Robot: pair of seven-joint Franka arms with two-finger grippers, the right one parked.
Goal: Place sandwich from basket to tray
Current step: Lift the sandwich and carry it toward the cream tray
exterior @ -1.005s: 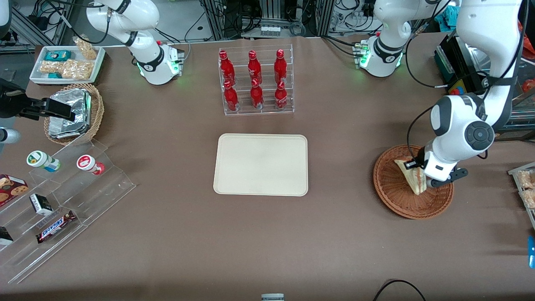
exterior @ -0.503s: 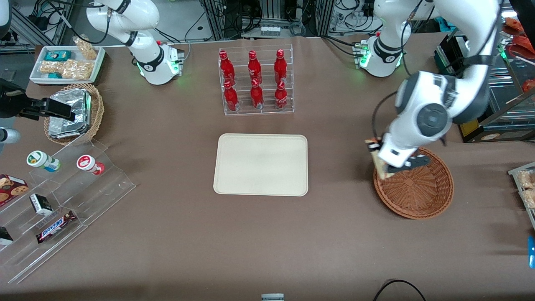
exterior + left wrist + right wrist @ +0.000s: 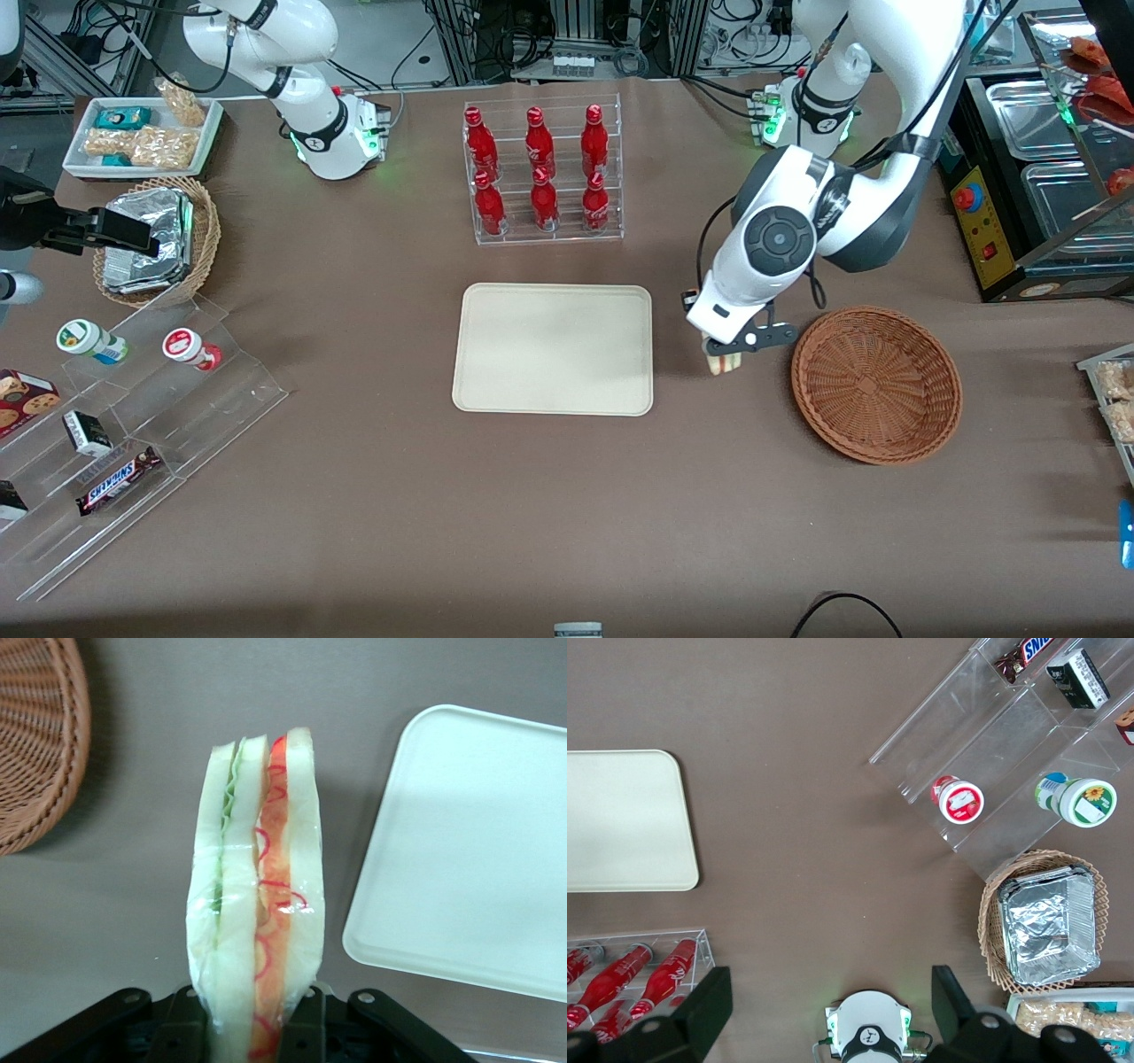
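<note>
The pincer [image 3: 722,354] hangs above the brown tabletop [image 3: 532,514], in the gap between the tray [image 3: 554,348] and the basket [image 3: 875,384]. It is closed on the sandwich [image 3: 255,904], its 2 fingers [image 3: 306,1028] pressing the outer bread faces near one end of the wedge. In the left wrist view the sandwich juts straight out from the pincer, showing its cut edge: white bread with a green layer on one side and a red-orange layer on the other, under a clear wrap. In the front view only the sandwich's tip [image 3: 722,364] peeks out beneath the wrist, clear of the tabletop. The tray lies just beside the pincer toward the parked arm's end, its nearest rim close but not beneath the sandwich. The basket sits just beside the pincer toward the working arm's end, with nothing in it.
</note>
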